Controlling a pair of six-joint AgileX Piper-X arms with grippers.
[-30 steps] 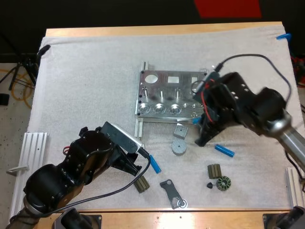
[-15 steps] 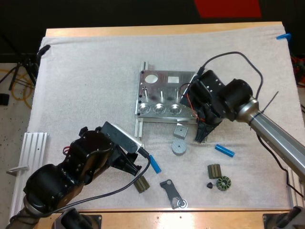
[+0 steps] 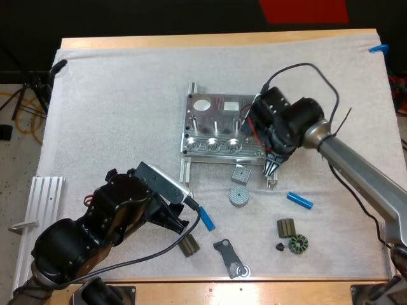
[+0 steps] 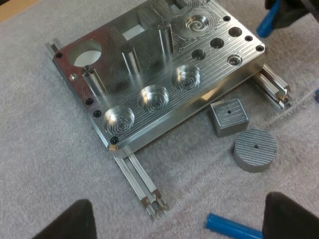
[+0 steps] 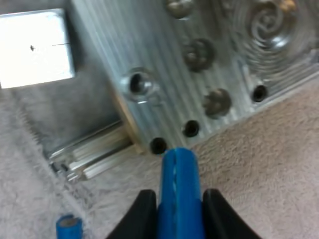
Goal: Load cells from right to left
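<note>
Mat point(image 3: 114, 108) lies open left of the fixture point(image 3: 216, 121); block point(image 3: 240, 173) and disc point(image 3: 238, 196) crowd its near side.

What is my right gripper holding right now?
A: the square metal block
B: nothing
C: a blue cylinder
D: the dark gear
C: in the right wrist view the right gripper is shut on a blue cylinder, one finger pressing on each side, close to a corner of the metal fixture.

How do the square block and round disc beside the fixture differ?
The square block has flat sides and a ridged top; the round disc also has a ridged top. The block lies nearer the fixture, the disc beyond it. Both are silver with a small centre hole.
</note>
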